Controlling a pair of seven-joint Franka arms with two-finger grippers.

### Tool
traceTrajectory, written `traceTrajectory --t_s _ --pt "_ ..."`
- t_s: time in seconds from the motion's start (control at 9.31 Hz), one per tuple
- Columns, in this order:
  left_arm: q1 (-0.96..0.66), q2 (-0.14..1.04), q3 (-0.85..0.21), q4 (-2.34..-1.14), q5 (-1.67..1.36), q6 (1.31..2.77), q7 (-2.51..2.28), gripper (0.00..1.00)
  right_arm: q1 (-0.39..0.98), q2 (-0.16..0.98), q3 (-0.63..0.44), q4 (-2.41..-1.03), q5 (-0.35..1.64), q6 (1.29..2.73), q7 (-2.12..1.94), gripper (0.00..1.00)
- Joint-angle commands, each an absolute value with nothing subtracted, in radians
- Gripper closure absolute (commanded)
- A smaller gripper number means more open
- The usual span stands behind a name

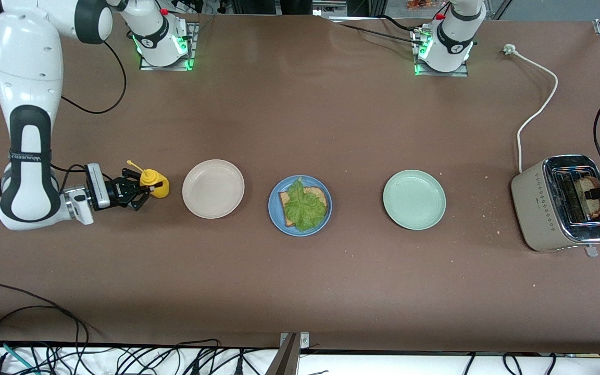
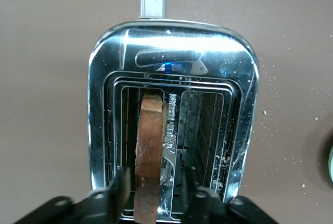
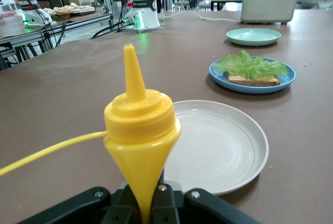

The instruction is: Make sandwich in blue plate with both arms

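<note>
- Here, the left gripper [image 2: 154,193] hangs over the toaster [image 1: 545,205], one finger [image 2: 118,185] on each flat face of the toast slice [image 2: 151,151]; whether the jaws already pinch the slice or only bracket it cannot be told.
- The toast slice stands upright on its edge in one slot of the toaster, its top crust above the slot's rim; the slot beside it shows only its wire cage.
- The right gripper [image 1: 141,194] is clamped on the body of a yellow squeeze bottle [image 1: 155,184], which it holds just beside the beige-white plate [image 1: 213,188], toward the right arm's end of the table.
- In the right wrist view the bottle's pointed nozzle [image 3: 132,73] points up above the jaws, and a thin yellow strap trails from the cap.
- The blue plate [image 1: 275,212] lies beside the beige-white plate, toward the left arm's end of the table.
- On it rests the sandwich so far: one bread slice [image 1: 318,195] with a ruffled lettuce leaf [image 1: 304,208] spread over it.
- The pale green plate [image 1: 414,199] sits farther along, between the blue plate and the toaster.
- The toaster stands well apart from the beige-white plate, at the left arm's end, with its white cord [image 1: 537,112] running toward the arms' bases.
</note>
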State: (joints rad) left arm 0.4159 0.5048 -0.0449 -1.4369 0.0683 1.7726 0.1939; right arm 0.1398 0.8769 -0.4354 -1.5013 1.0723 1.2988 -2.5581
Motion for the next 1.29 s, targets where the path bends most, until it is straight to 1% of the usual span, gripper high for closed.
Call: traceTrajectory --t_s 0.0,0.11,0.21,0.32,0.75,1.07,1.18 --pt "0.413 0.514 -0.041 -1.413 0.095 1.767 0.199 1.0 0.1 0.936 -0.423 -1.502 1.123 1.246 -2.663 0.99" --pt "0.414 0.514 -0.041 -1.411 0.095 1.767 0.201 1.0 0.086 0.948 -0.408 -1.502 1.134 1.241 -2.678 0.98" --pt "0.414 0.512 -0.04 -1.405 0.095 1.767 0.202 1.0 0.078 0.951 -0.403 -1.5 1.135 1.243 -2.68 0.76" --pt "0.414 0.503 -0.041 -1.399 0.095 1.76 0.201 1.0 0.077 0.951 -0.403 -1.5 1.135 1.243 -2.681 0.01" --pt "0.403 0.379 -0.083 -1.361 0.092 1.611 0.199 1.0 0.02 0.948 -0.414 -1.488 1.135 1.262 -2.665 0.0" --pt "0.403 0.336 -0.168 -1.304 0.077 1.502 0.187 1.0 0.015 0.945 -0.515 -1.459 1.131 1.29 -2.651 0.0" --pt "0.403 0.331 -0.207 -1.299 0.074 1.47 0.181 1.0 0.018 0.943 -0.556 -1.444 1.121 1.295 -2.582 0.0"
